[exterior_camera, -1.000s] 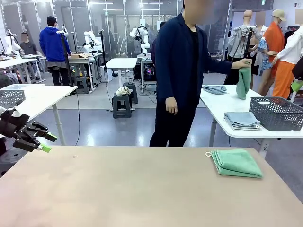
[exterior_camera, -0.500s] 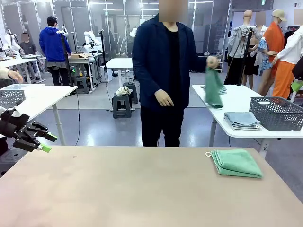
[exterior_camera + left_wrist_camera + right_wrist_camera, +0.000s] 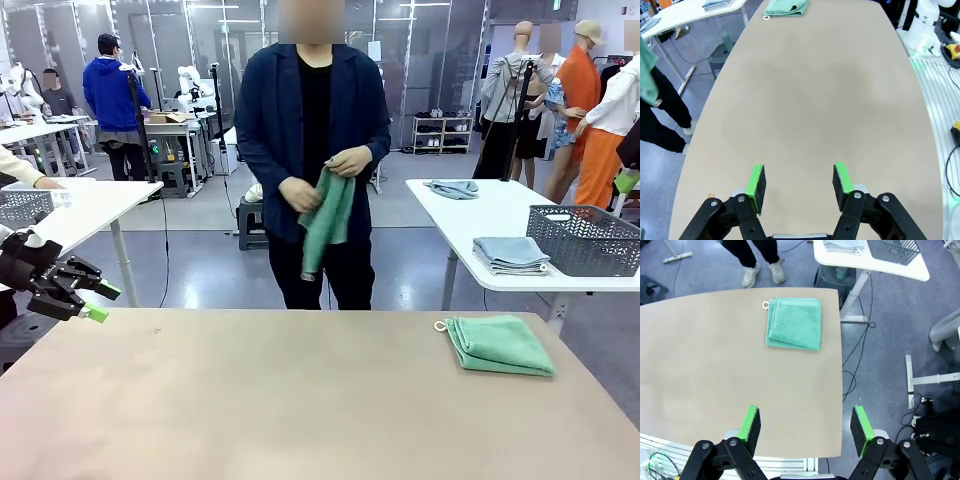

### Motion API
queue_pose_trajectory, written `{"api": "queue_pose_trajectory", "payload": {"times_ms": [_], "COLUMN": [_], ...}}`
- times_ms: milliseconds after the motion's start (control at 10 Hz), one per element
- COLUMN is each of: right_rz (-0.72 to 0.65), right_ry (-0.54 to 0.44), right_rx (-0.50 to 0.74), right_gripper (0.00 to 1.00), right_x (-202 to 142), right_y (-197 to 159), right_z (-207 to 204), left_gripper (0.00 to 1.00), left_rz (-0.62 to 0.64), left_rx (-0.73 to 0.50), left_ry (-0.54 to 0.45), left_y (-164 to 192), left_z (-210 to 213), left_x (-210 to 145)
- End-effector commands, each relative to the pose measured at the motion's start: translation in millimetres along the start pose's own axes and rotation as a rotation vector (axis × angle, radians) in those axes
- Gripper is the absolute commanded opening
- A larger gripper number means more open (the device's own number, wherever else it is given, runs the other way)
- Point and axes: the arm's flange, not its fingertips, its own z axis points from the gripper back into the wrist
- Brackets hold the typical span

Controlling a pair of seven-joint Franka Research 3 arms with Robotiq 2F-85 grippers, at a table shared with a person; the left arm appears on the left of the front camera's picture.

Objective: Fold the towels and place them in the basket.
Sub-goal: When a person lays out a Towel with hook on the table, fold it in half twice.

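My left tool (image 3: 100, 302) hung off the left edge of the wide tan surface (image 3: 300, 400), its 2 green-padded fingers (image 3: 756, 182) spread apart with nothing between them; in its own wrist view, the tool (image 3: 798, 180) looked along bare tabletop. My right tool (image 3: 805, 425) stood open too and gripped nothing, its pads wide apart above the near edge of the surface. 1 mint-green terry towel (image 3: 498, 344) lay folded into a flat square near the far right corner of the surface, its small white loop (image 3: 440, 326) poking out at the corner nearest the person, well apart from both tools. The right wrist view showed this folded towel (image 3: 794, 322) lying alone near the surface's edge. Across the surface stood a person in a dark jacket (image 3: 315, 110), both hands (image 3: 300, 193) gathered on a 2nd mint-green towel (image 3: 327, 220) that hung loose and unfolded at waist height. The dark grey perforated basket (image 3: 585, 240) sat on a separate white side table (image 3: 470, 215) to the right, beside a stack of folded grey-blue cloths (image 3: 511, 254).
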Motion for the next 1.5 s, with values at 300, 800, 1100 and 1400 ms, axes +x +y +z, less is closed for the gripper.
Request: {"api": "queue_pose_trajectory", "payload": {"times_ms": [300, 800, 1100, 1400], "right_rz": [-0.009, -0.009, -0.009, -0.009], "right_ry": [-0.005, -0.005, -0.005, -0.005], "right_rx": [-0.006, -0.006, -0.006, -0.006], "right_gripper": [0.90, 0.90, 0.90, 0.90], "right_x": [0.1, 0.1, 0.1, 0.1], "right_y": [0.1, 0.1, 0.1, 0.1], "right_z": [-0.4, -0.4, -0.4, -0.4], "left_gripper": [0.69, 0.69, 0.69, 0.69], "left_rz": [-0.001, -0.001, -0.001, -0.001], "left_rx": [0.002, 0.002, 0.002, 0.002], "left_ry": [-0.002, -0.002, -0.002, -0.002], "left_y": [-0.5, -0.5, -0.5, -0.5], "left_z": [0.5, 0.5, 0.5, 0.5], "left_x": [1.2, 1.2, 1.2, 1.2]}}
